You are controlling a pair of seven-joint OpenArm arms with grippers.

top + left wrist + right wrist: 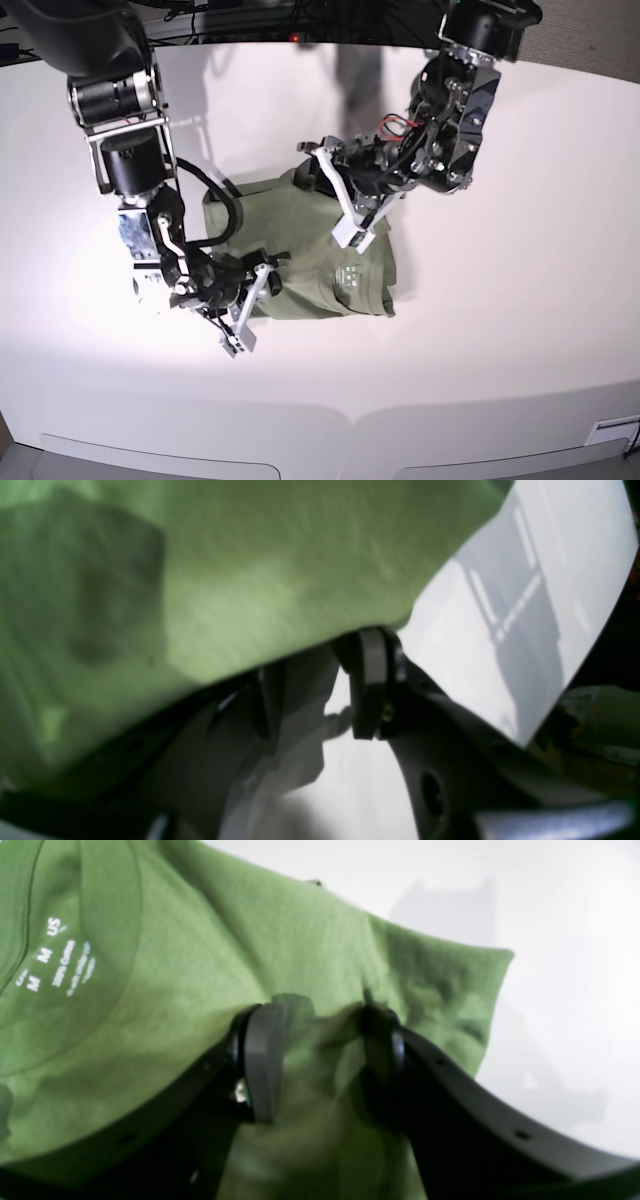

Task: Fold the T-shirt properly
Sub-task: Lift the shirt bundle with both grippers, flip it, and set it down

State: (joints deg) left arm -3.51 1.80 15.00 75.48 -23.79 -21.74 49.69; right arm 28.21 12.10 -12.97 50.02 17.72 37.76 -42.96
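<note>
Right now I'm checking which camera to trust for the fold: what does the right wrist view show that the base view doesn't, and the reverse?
Only the right wrist view shows fabric bunched between the right gripper's jaws, and the white size print clearly enough to make out letters. Only the base view shows the left gripper over the shirt's upper part, both arms, and the garment's whole outline on the white table. Both show the green T-shirt and the right gripper at its edge.

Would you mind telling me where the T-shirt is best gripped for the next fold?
Probably the T-shirt's free corners along its camera-near edge, coming low from outside. That hem lies flat on the white table, so a finger could likely slide beneath.
</note>
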